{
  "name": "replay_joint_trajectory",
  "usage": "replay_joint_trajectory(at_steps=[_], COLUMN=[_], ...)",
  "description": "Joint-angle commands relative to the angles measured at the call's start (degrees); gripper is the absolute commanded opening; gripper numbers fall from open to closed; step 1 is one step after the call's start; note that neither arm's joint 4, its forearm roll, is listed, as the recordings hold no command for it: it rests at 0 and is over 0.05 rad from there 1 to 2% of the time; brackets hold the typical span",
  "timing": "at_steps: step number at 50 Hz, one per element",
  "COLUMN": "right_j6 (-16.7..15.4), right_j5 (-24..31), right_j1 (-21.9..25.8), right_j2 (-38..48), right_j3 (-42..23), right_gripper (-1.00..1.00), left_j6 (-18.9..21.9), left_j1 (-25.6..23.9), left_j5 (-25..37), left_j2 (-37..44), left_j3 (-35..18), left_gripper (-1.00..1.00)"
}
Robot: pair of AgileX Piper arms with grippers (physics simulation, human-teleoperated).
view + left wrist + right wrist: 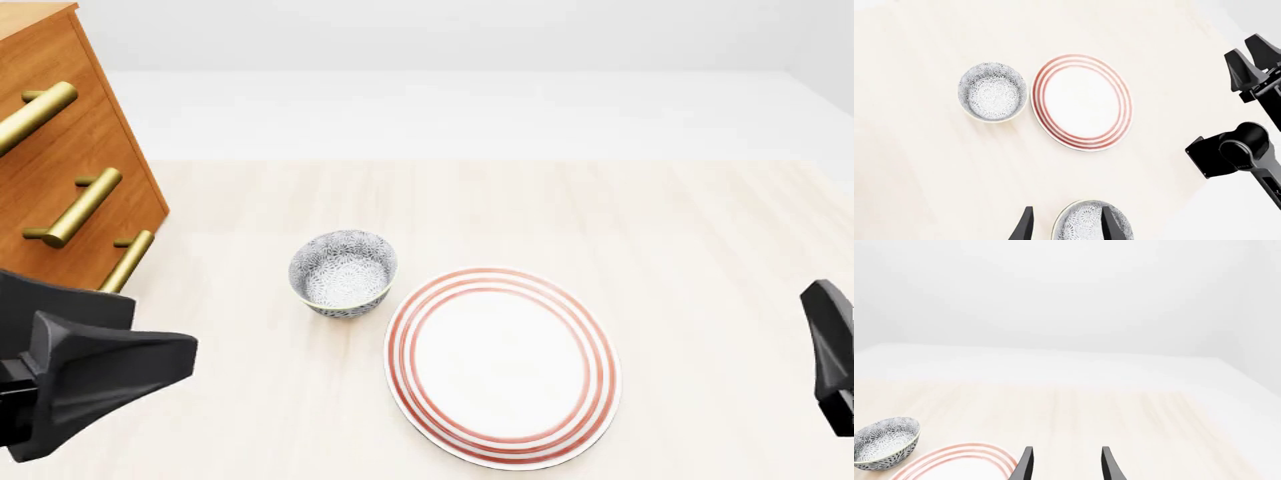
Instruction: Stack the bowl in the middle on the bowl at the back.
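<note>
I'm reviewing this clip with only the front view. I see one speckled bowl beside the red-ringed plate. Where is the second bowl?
Observer: The left wrist view shows it. The bowl in the middle sits right at the left pincer, nearer the robot than your frame reaches.
Operator: Is that pincer shut on it?
Observer: No, its fingers stand apart, one in front of the bowl's inside and the other beyond its rim. I cannot tell whether they touch it.
Operator: And the right pincer?
Observer: In the right wrist view the right pincer is open with nothing between its fingers. The bowl at the back lies well off to its side.
</note>
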Motion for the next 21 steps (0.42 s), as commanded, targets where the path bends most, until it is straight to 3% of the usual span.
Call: replay_joint_trajectory(at_steps=[1,21], right_j6=[-1.7,-3.3], right_j5=[8.3,30.7], right_j1=[3.0,2.8], right_j2=[-0.2,-0.2], right_j3=[-9.0,-28.6], right_gripper=[1.0,1.0], left_j6=[1.2,-0.5], left_j1=[3.3,7.7], left_j5=[1.3,0.3], left_j2=[-4.4,-10.9], left_j3=[-2.4,2.6], left_gripper=[1.0,1.0])
